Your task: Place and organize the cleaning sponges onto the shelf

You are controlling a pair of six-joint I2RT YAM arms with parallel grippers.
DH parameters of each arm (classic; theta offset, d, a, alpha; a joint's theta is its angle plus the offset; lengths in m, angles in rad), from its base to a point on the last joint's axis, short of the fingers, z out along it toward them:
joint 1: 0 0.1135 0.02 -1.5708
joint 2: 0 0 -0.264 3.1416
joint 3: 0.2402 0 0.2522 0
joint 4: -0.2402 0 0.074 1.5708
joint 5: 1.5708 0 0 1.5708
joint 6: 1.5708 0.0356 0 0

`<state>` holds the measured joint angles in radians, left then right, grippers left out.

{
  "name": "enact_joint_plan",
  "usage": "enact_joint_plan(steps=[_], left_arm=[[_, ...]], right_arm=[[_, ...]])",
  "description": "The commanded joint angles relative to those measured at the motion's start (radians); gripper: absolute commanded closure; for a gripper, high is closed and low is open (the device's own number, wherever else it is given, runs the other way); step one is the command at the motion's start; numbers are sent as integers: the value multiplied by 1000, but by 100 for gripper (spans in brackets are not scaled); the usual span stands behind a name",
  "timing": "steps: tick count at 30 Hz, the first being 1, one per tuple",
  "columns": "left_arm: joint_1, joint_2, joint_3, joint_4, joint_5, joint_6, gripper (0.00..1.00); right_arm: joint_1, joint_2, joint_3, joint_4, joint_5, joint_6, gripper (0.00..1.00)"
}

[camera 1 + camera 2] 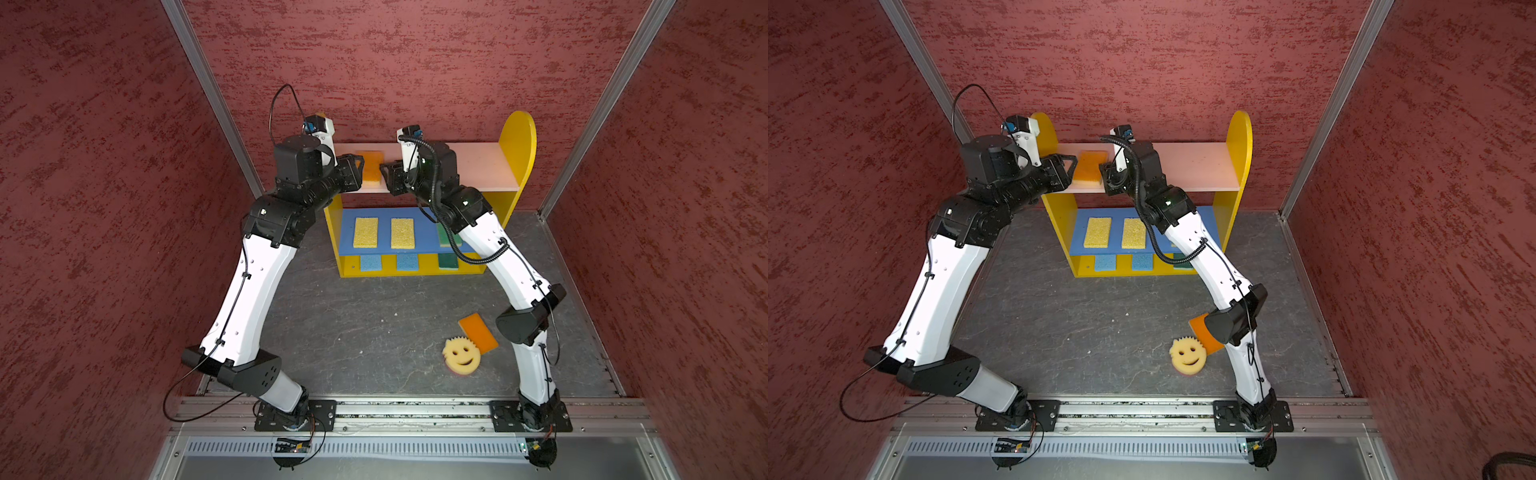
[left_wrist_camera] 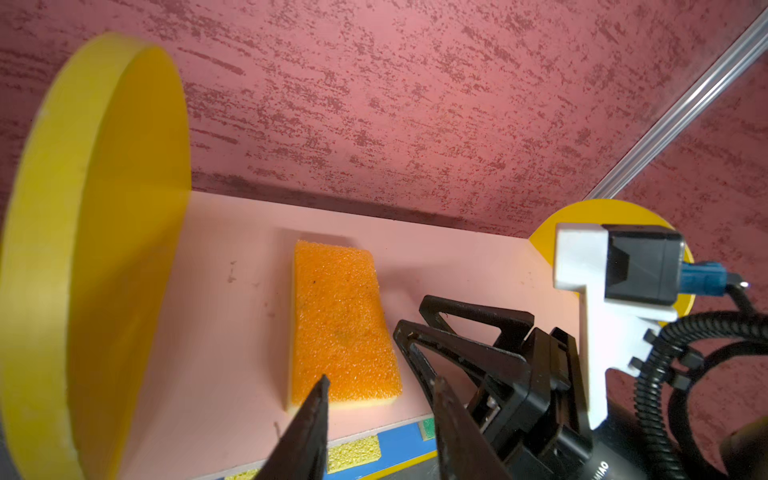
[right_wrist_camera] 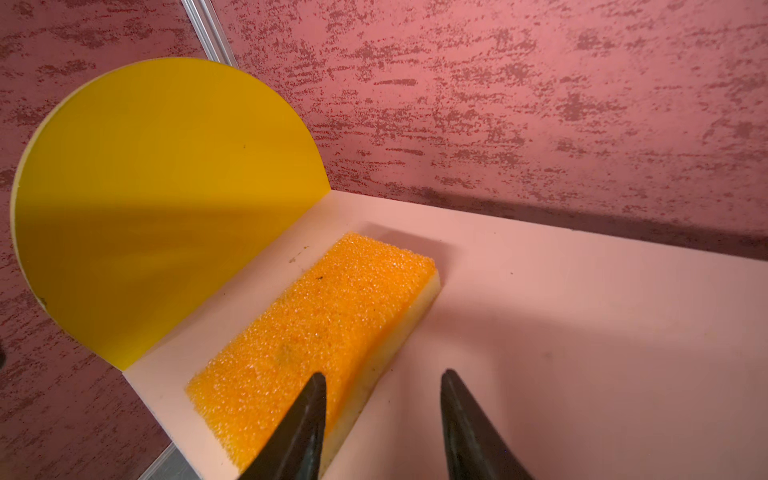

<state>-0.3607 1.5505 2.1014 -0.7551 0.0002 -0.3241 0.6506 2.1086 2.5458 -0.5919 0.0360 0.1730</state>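
Two pincers flank the orange sponge on the pink top board of the shelf: left pincer and right pincer both stand part-open, apparently gripping nothing. Its coarse foam lies near the left round-topped panel; open board runs rightward to the far panel. The right arm partly hides the green sponges. On the bench, a scalloped smiley sponge touches a second orange sponge.
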Motion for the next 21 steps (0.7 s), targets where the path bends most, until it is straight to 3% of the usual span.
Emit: enact_joint_plan(steps=[1, 5, 21], left_arm=[[19, 11, -29, -7, 11, -12, 67], [24, 19, -49, -6, 16, -18, 67], [32, 43, -95, 10, 24, -43, 68]], right_arm=[[-5, -42, 16, -6, -47, 30, 65], [-5, -30, 16, -6, -81, 52, 79], [4, 26, 18, 8, -166, 95, 83]])
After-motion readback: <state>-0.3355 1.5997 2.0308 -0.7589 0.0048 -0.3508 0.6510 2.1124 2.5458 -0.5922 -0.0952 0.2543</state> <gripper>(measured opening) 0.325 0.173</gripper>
